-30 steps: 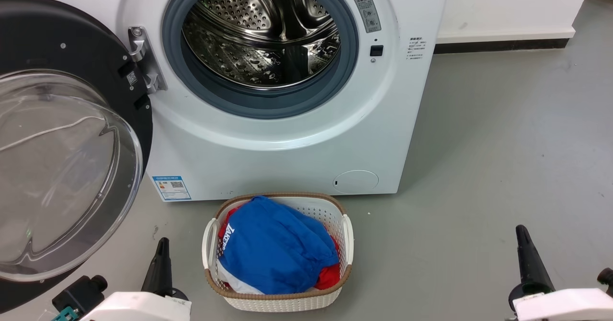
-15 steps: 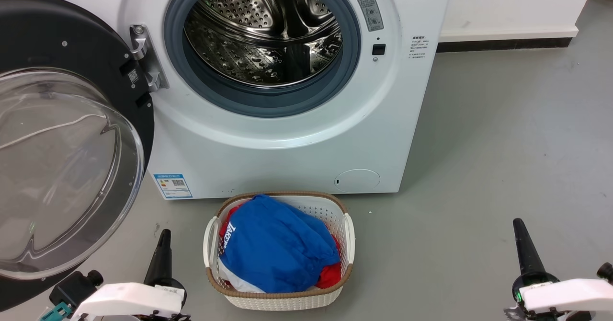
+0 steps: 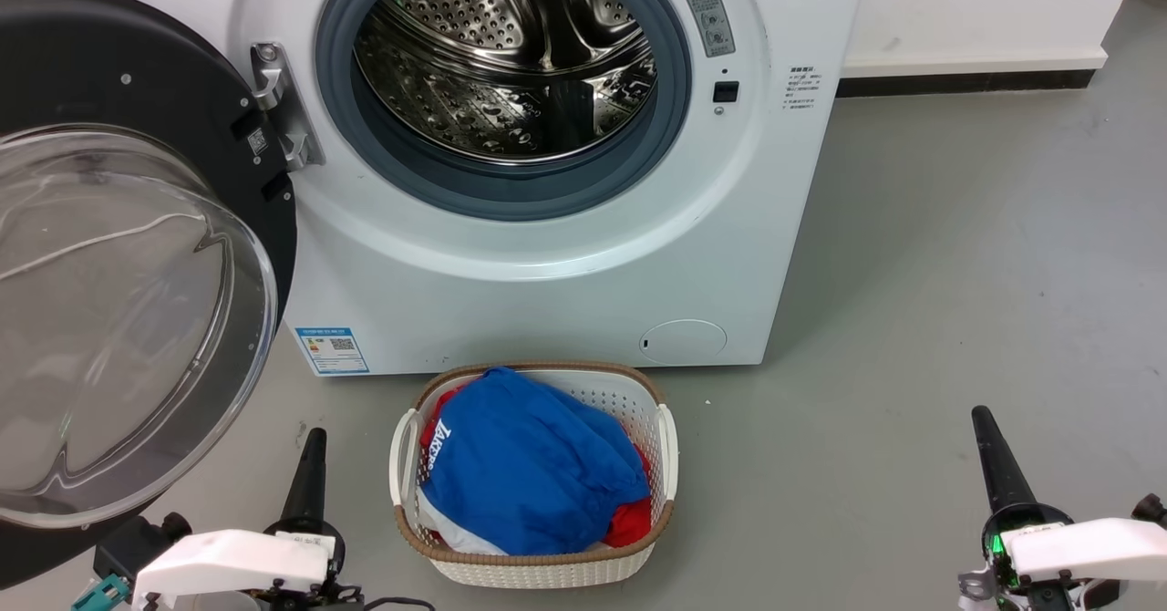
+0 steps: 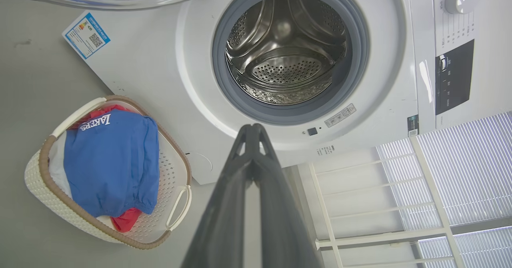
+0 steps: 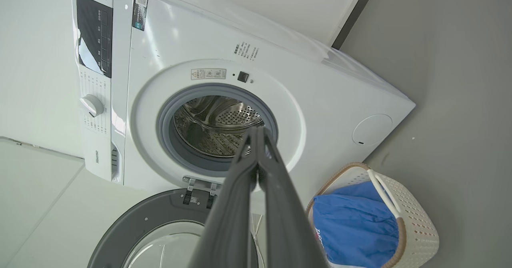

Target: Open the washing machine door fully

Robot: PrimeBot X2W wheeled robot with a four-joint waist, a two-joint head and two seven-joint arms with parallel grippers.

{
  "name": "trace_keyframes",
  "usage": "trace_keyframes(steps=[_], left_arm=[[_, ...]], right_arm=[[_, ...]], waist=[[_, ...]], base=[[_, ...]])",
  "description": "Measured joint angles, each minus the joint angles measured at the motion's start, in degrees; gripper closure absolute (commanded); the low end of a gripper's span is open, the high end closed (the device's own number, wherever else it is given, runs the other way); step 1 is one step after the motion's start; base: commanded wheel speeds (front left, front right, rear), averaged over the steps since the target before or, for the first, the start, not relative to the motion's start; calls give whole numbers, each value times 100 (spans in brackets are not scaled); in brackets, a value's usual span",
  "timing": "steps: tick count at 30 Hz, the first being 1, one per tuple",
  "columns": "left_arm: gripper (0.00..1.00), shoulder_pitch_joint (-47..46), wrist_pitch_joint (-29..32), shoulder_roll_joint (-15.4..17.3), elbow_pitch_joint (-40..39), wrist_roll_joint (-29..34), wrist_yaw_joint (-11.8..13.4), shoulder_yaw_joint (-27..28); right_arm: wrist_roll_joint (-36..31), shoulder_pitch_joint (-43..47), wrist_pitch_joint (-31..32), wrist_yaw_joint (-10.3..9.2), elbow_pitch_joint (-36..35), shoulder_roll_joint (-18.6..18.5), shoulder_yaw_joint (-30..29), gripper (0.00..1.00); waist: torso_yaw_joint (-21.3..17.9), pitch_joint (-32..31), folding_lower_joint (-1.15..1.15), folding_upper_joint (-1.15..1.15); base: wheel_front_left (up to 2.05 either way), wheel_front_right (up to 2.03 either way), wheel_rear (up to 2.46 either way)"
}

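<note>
The washing machine door (image 3: 118, 319) stands swung out at the left edge of the head view, inner side to the camera. It is a wide glossy black disc with a bulging clear glass bowl at its middle, joined to the white washing machine (image 3: 547, 292) by a silver metal hinge (image 3: 278, 105) at the upper left. At top centre the round mouth is uncovered, a smooth grey rubber ring (image 3: 511, 201) around a perforated steel drum (image 3: 501, 64). On the matte grey floor (image 3: 957, 255) at lower centre sits a white perforated plastic basket (image 3: 538, 574) with a brown rim, heaped with a blue garment (image 3: 529, 474) over red cloth (image 3: 629, 524). The left tool (image 3: 314, 438) points up at the lower left, near the door's lower rim, not touching it. The right tool (image 3: 981, 415) is at the lower right, well apart from the basket. In both wrist views the long dark tapered fingers (image 4: 228, 204) meet at their tips, gripping nothing.
</note>
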Motion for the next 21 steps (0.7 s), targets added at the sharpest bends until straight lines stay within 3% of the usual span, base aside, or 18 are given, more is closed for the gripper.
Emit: trace_keyframes(steps=[21], left_arm=[[100, -215, 274, 0, 113, -1177, -93, 64]], right_arm=[[1044, -253, 282, 0, 170, 1, -49, 100]], waist=[[41, 35, 0, 0]], base=[[0, 0, 0]])
